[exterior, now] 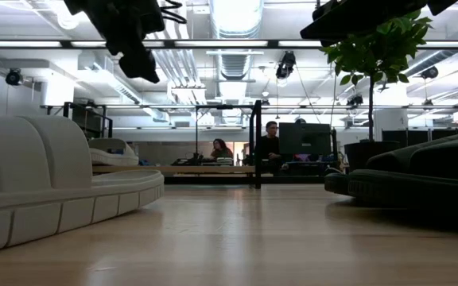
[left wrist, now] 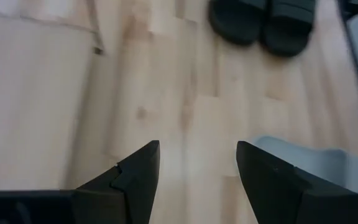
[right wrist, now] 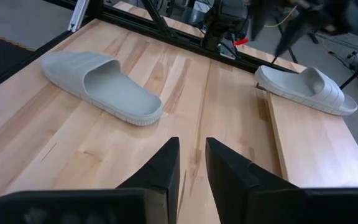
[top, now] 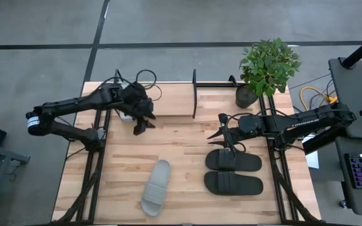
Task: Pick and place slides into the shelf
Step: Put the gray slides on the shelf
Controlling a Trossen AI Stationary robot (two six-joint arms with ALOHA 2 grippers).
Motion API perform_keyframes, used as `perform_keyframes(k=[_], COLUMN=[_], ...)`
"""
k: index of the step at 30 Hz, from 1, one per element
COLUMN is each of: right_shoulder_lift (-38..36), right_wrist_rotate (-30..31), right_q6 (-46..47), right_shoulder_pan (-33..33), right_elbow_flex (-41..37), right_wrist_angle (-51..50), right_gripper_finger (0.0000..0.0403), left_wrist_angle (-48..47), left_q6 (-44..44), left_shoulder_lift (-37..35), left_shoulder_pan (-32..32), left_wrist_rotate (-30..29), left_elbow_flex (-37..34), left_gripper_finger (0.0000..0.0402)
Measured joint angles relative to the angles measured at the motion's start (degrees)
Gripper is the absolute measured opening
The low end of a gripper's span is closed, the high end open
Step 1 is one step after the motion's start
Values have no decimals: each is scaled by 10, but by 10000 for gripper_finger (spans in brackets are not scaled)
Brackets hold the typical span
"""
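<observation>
One light grey slide point(top: 156, 187) lies sole-down on the table near the front; it also shows in the right wrist view point(right wrist: 101, 84). A second grey slide point(right wrist: 306, 89) rests on the shelf's wood board point(top: 171, 105), mostly hidden under my left arm in the high view. Two black slides point(top: 233, 161) point(top: 233, 183) lie side by side at the right. My left gripper point(top: 144, 122) hangs open and empty above the table just in front of the shelf. My right gripper point(right wrist: 192, 163) hovers over the table beside the black slides, its fingers a narrow gap apart with nothing between them.
The shelf's black upright frame point(top: 194, 94) stands at the middle of the far edge. A potted plant point(top: 266, 66) sits at the far right corner. Black arm frames run along both table sides. Bare wood lies between the grey slide and the shelf.
</observation>
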Motion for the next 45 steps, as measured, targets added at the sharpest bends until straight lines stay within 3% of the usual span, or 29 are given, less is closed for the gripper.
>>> perform_keyframes(k=[22, 28, 36, 45], right_shoulder_lift=[0, 0, 0, 0], right_wrist_rotate=[0, 0, 0, 0], right_q6=[0, 0, 2, 5], right_shoulder_pan=[0, 0, 0, 0], right_elbow_flex=[0, 0, -1, -1], right_wrist_angle=[0, 0, 0, 1], right_gripper_finger=[75, 75, 69, 77], left_wrist_angle=[-46, -46, -65, -22], left_q6=[-188, -212, -265, -299], left_shoulder_lift=[87, 118, 158, 181], left_shoulder_pan=[-140, -187, -266, -333], left_wrist_rotate=[125, 122, 56, 54], left_elbow_flex=[-1, 0, 19, 50], left_gripper_finger=[198, 198, 198, 198])
